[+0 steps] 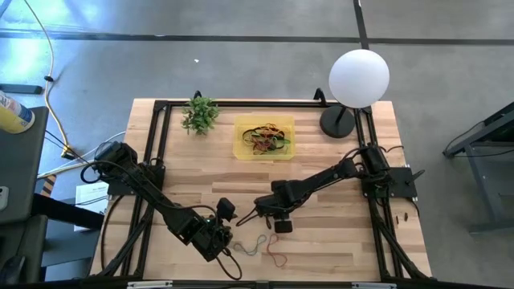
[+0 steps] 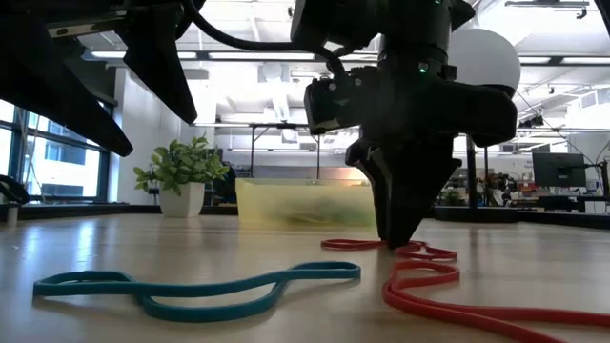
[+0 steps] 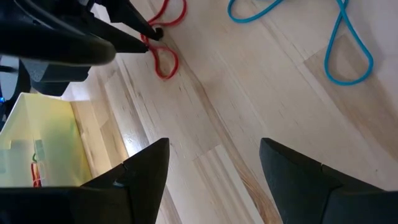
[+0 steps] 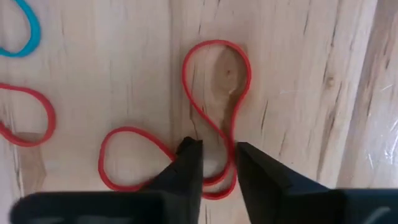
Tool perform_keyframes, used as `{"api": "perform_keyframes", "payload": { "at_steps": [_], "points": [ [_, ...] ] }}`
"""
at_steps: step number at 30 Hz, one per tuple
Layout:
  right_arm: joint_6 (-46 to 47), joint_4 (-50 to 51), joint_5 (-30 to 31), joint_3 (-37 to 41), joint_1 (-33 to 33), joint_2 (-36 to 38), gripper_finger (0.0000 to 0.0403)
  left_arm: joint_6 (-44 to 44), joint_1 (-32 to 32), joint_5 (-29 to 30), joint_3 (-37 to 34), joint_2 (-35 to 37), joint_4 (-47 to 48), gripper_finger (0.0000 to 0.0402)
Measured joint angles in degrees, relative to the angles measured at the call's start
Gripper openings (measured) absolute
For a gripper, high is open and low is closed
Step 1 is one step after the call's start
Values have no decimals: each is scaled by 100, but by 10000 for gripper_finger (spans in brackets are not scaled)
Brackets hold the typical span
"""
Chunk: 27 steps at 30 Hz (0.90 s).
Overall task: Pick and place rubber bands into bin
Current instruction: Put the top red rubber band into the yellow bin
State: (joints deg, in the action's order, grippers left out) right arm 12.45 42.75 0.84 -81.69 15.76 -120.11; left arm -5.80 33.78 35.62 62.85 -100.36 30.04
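Note:
A red rubber band (image 4: 217, 74), twisted into a figure eight, lies flat on the wooden table. My right gripper (image 4: 219, 163) points straight down over its crossing, one finger on either side, with a narrow gap between them and the tips at the table (image 2: 396, 240). A teal band (image 2: 191, 286) and another red band (image 4: 25, 118) lie flat nearby. The yellow bin (image 1: 241, 148) at the far middle holds several bands (image 1: 267, 138). My left gripper (image 3: 214, 174) hovers open near the table's near edge (image 1: 223, 239), left of the loose bands. My right gripper comes from above with its fingers (image 4: 189, 158) astride the red band's crossed strands (image 4: 219, 142). Bare wood still shows between the fingers. I cannot tell whether they touch the band, which lies flat on the table.
A small green plant (image 1: 199, 115) stands left of the bin. A white globe lamp (image 1: 359, 76) on a black base (image 1: 337, 120) stands at the far right. A black frame (image 1: 157, 144) runs along the table's edges.

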Motion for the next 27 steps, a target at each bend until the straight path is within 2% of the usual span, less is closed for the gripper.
{"api": "perform_keyframes", "payload": {
  "at_steps": [8, 14, 27],
  "points": [
    [-69, -50, -25, 2, -1, -9, 7, 9, 0, 0, 0, 1, -2, 238],
    [-103, -8, 46, -11, 1, -15, 5, 9, 0, 0, 0, 2, -2, 238],
    [-226, 1014, 542, -622, -6, -66, 1, 13, 0, 0, 0, 2, 0, 238]
  ]
}}
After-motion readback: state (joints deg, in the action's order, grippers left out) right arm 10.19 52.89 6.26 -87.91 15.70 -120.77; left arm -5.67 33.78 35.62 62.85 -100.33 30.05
